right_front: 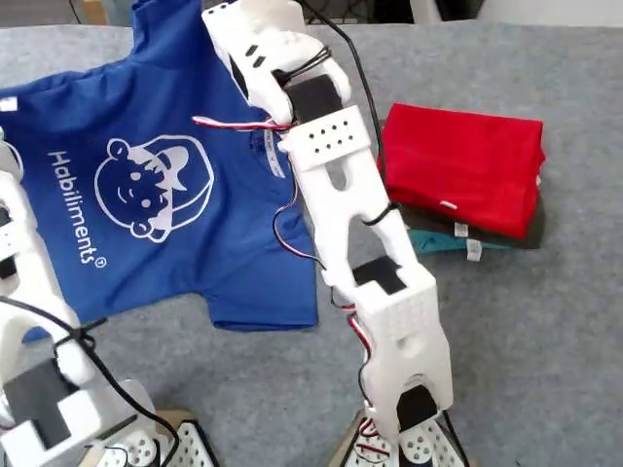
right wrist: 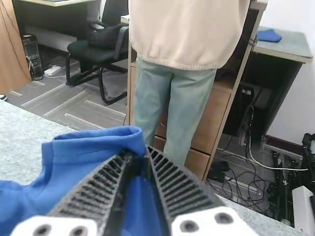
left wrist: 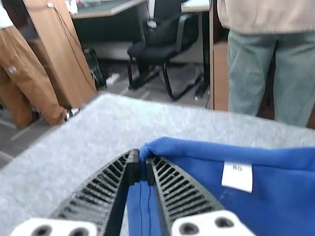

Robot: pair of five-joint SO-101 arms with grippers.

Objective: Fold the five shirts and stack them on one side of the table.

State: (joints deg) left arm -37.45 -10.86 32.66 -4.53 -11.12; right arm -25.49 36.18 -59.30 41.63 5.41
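A blue shirt [right_front: 175,195] with a white cartoon print lies spread flat on the grey table [right_front: 545,321], over its left half. My left gripper [left wrist: 140,166] is shut on a folded edge of the blue shirt [left wrist: 236,196], close to a small white tag [left wrist: 237,176]. My right gripper [right wrist: 140,158] is shut on a bunched edge of the blue shirt [right wrist: 83,152], held well above the table. In the high view the right arm [right_front: 336,185] stretches from the front across the shirt's side to the far edge. The left arm [right_front: 24,263] stands along the left edge.
A stack of folded shirts sits at the right of the table: a red one [right_front: 462,165] on top, a dark one [right_front: 531,229] and a teal one [right_front: 438,243] beneath. A person [right wrist: 189,59] stands beyond the table's far edge, next to an office chair [left wrist: 157,44].
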